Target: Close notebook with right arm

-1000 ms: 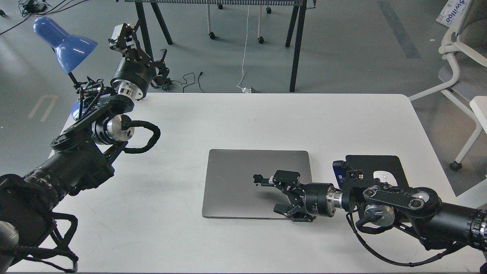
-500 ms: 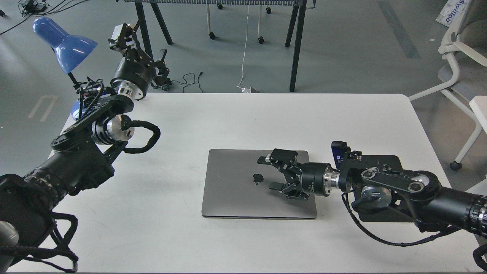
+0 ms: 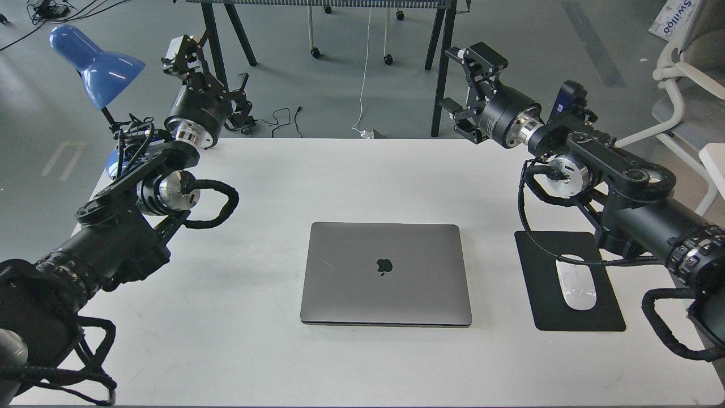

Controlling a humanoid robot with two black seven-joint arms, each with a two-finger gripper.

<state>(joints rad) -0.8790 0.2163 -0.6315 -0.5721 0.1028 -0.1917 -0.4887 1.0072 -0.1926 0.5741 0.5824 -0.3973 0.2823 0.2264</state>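
Smooth white table (image 3: 396, 175) — flat grey metal notebook (image 3: 386, 273), lid down

Lighting I see: bright, even, diffuse. Shadows: soft, faint on the table (image 3: 396, 175) beneath my arms. Glare: mild on the floor (image 3: 510, 68). Focus: sharp throughout.

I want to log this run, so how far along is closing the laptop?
Done: the notebook lies flat on the table, lid down, logo up. In hand: nothing; the right gripper is open, raised clear beyond the table's far edge. Left: nothing visible; the left gripper is parked aside.
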